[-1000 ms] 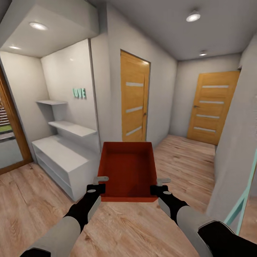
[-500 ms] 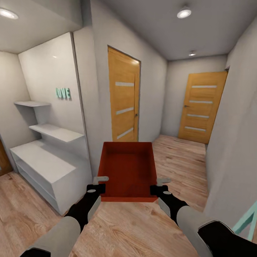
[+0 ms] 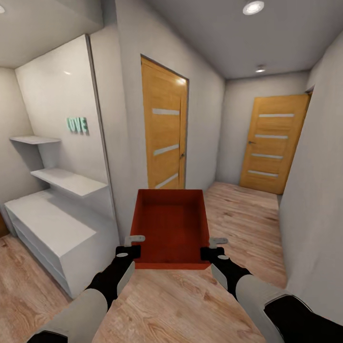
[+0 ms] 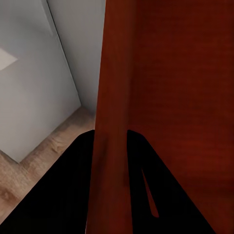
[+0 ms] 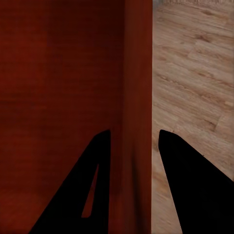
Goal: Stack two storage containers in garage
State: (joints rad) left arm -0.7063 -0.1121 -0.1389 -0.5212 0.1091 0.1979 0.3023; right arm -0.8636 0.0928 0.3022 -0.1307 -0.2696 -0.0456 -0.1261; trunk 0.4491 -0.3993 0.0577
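Pointing lengthwise toward the hallway, open-topped storage container (image 3: 170, 228) sits level.

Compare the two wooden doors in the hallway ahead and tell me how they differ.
The near door is set in the left wall and seen at a sharp angle, so it looks narrow; the far door stands open in front of the hallway's end wall and faces the camera almost square on. The near door shows three pale horizontal strips, the far door four. The near door is shut, the far one open; both are orange-toned wood, and stand on the same light plank floor.
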